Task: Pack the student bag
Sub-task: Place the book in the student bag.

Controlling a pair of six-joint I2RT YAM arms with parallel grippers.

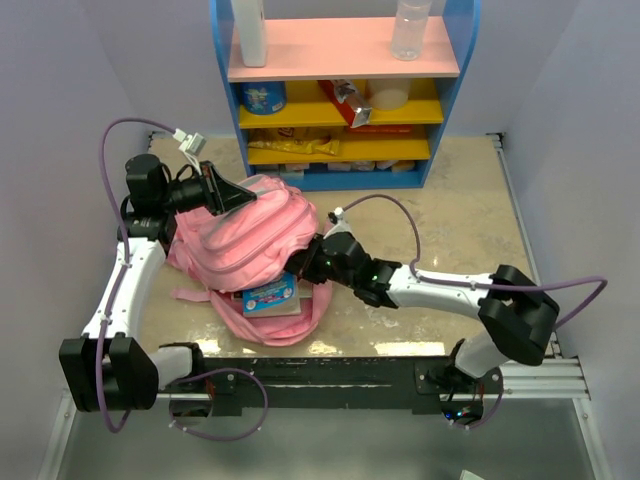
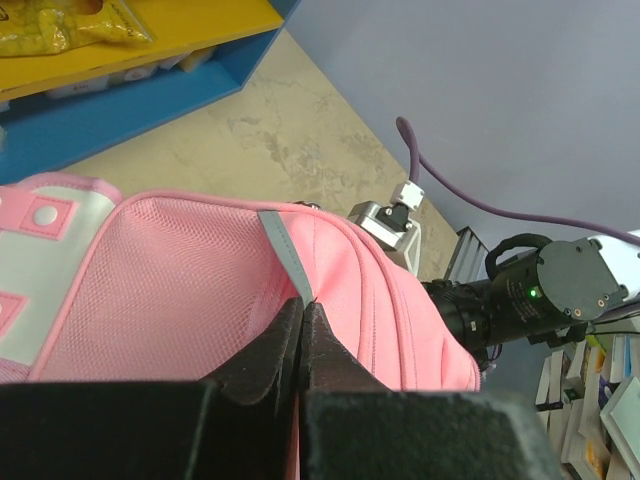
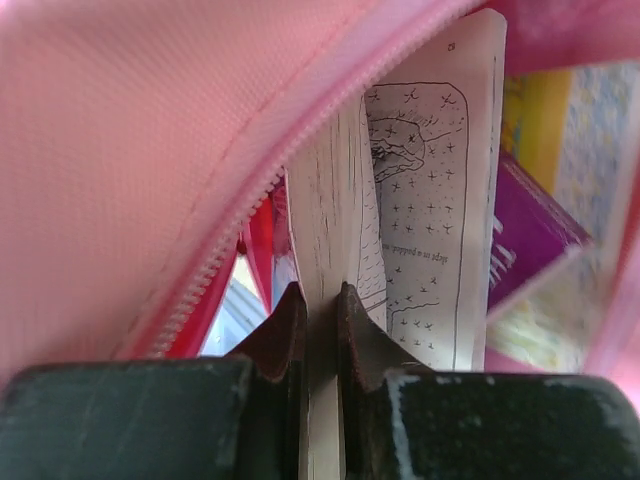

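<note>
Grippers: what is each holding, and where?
Left gripper pinches the student bag by its grey strip; right gripper pinches a book by its page edges.

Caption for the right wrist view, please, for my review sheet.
Right gripper shut on an illustrated book, its pages at the zip opening of the pink student bag.

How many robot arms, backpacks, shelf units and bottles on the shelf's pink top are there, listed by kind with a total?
robot arms: 2
pink backpack: 1
shelf unit: 1
bottles: 2
Total: 6
</note>
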